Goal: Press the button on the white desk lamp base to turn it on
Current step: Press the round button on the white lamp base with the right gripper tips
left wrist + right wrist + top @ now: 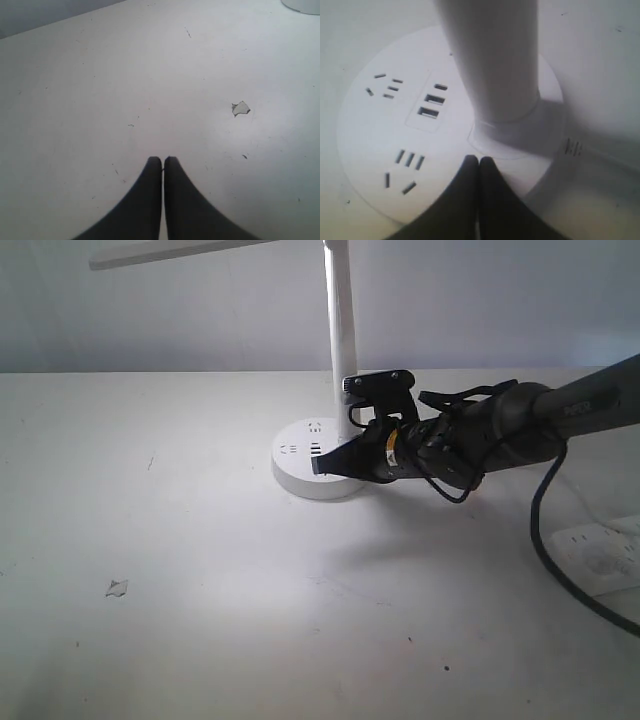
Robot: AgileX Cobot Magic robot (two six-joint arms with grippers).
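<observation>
The white desk lamp base (295, 472) is a flat round disc at mid-table with a slim upright stem (342, 330). My right gripper (318, 466) reaches in from the right, shut, with its tips down on the disc's top. In the right wrist view the shut gripper (479, 160) rests on the base (365, 130) just in front of the stem (490, 60), beside socket holes (409, 160) and USB slots (431, 105). The button is not visible; the fingertips may cover it. My left gripper (163, 160) is shut over bare table, far from the lamp.
A rectangular white power strip (600, 555) lies at the right edge, with a dark cable (545, 540) hanging from the right arm. The lamp head (170, 250) spans the top left. A small chip (240, 108) marks the table.
</observation>
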